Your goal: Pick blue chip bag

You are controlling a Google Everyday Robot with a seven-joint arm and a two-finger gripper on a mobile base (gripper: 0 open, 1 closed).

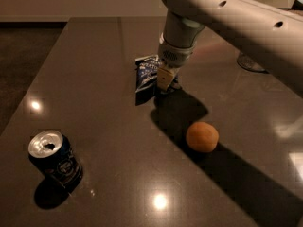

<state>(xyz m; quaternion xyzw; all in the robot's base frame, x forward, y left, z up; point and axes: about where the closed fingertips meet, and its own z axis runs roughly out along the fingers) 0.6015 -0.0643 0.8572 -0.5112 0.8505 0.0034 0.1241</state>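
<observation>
**Gripper poised at the edge of the blue chip bag**

The blue chip bag (146, 74) is lying flat on the dark counter (94, 117), toward its far middle, with its white lettering facing up; the gripper (165, 82) is hanging from the pale arm (227, 18) right at the bag's right edge, overlapping it in this view; whether it is open or already closed on the bag, I cannot tell. The bag is looking light, thin and crinkly, so it is likely to be sliding or crumpling under a push rather than resisting; its glossy film may be slipping in a loose hold; a firm pinch across the puffed right edge or a crimped end seems the best purchase. The orange ball (202, 136) is sitting nearer the camera, well apart from the bag; the dark-blue drink can (53, 159) is standing at the near left, farther off.
</observation>
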